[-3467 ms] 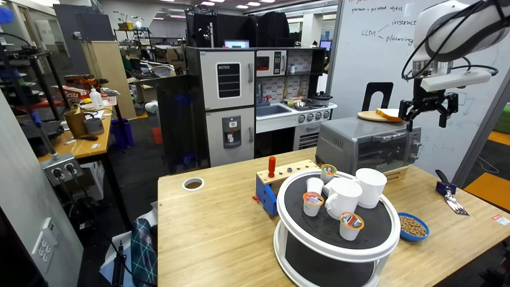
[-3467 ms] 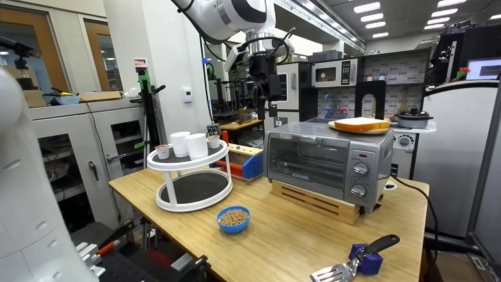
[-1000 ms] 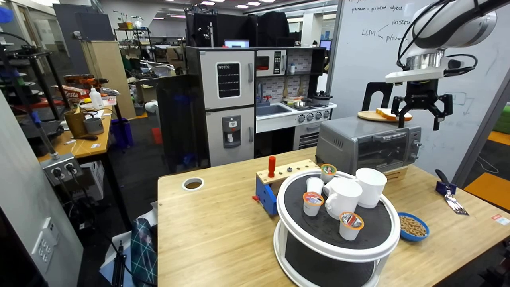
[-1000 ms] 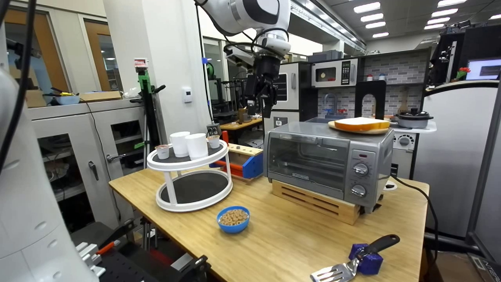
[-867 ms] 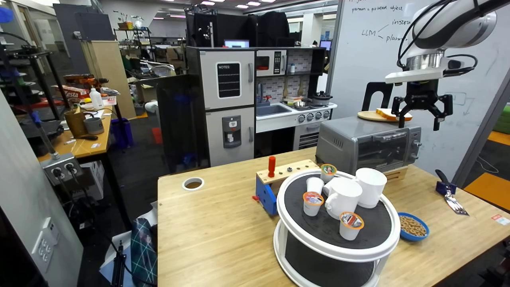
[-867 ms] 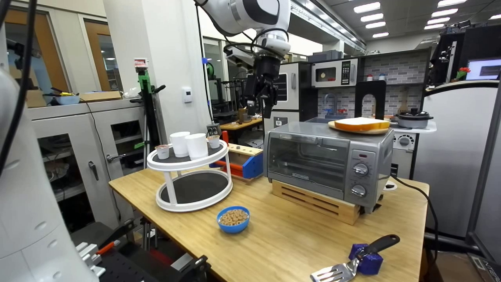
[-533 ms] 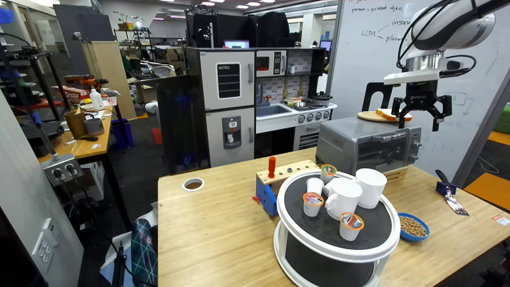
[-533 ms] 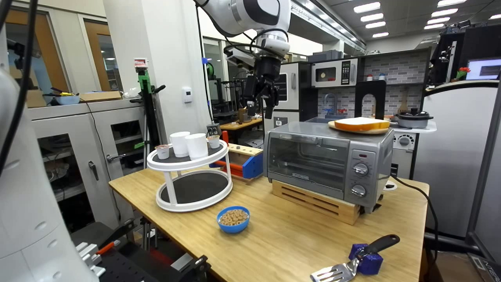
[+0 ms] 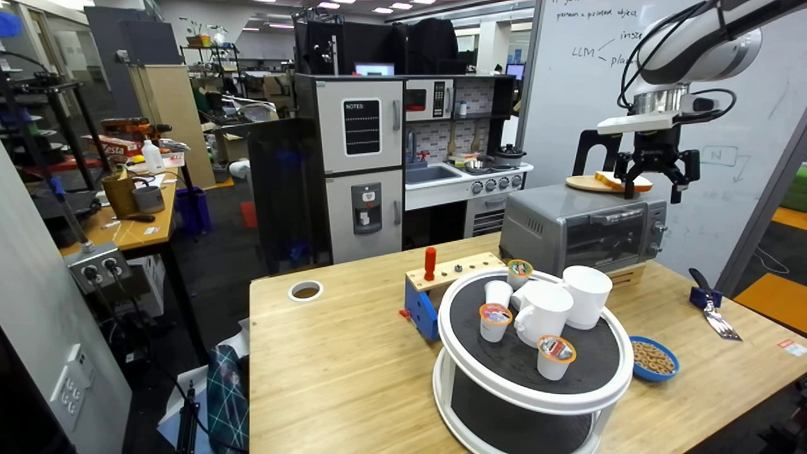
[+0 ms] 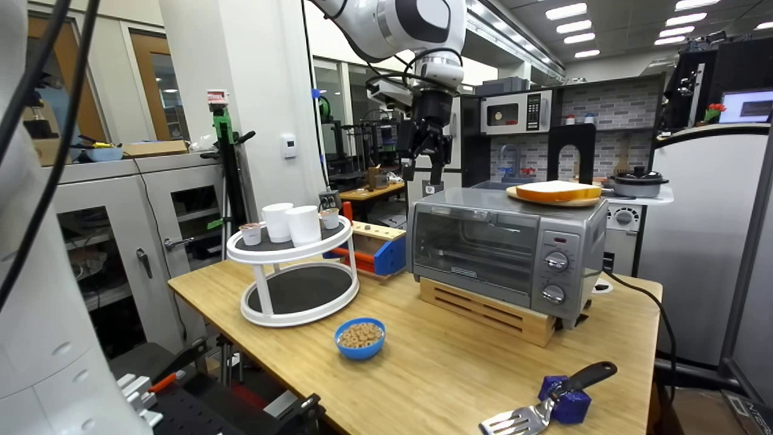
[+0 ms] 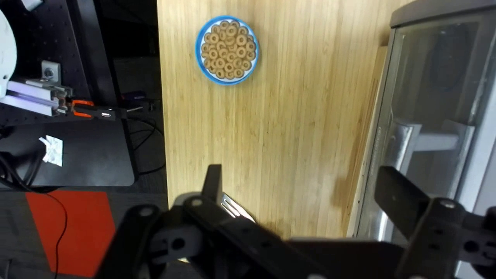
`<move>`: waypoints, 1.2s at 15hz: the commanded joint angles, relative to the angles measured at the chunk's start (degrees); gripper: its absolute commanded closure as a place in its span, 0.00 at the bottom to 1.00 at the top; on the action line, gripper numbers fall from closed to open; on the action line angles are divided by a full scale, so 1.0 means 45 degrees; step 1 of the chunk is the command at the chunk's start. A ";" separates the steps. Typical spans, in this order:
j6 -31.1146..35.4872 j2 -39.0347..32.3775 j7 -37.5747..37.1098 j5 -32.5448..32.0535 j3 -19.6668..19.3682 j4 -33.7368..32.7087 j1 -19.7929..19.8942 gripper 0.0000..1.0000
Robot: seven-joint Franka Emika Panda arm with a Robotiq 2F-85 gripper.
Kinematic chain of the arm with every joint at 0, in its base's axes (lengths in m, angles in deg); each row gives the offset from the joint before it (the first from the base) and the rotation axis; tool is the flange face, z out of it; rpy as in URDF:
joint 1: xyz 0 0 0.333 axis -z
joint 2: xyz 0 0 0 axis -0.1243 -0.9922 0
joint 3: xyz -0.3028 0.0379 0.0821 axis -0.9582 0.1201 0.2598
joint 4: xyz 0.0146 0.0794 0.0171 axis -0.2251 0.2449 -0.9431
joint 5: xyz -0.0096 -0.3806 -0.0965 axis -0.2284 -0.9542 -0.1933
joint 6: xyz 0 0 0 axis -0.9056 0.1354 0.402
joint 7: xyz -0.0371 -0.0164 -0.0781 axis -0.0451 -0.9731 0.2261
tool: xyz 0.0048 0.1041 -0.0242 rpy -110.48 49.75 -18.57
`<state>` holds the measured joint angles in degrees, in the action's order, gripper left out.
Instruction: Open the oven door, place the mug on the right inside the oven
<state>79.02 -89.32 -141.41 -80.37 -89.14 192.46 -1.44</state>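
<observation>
Oven door (image 10: pixel 474 251) is shut, and the end effector (image 9: pixel 653 194) hangs near its handle (image 9: pixel 616 217), jaws spread around nothing. Best to take it squarely from above, then draw out and down in an arc; both big white mugs (image 9: pixel 545 312) sit atop the round stand (image 9: pixel 555 403).

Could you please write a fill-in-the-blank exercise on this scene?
The dark glass oven door of the boxy grey countertop oven is ____ (open or closed).
The black two-fingered gripper holds ____.
The round bowl of tan cereal rings is coloured ____.
On the round white-framed rack, two plain white cylindrical mugs occupy the ____ tier (upper or lower).
Answers: closed; nothing; blue; upper.
</observation>
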 commanded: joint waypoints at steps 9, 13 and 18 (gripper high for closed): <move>-0.0860 -0.1937 -0.0199 0.0260 -0.0225 -0.2024 0.0474 0.00; -0.1030 -0.2333 -0.0149 0.0269 -0.0222 -0.2491 0.0495 0.00; -0.1257 -0.2681 -0.0107 0.0331 -0.0197 -0.2885 0.0511 0.00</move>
<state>76.30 -99.87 -142.10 -80.19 -90.38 182.12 0.07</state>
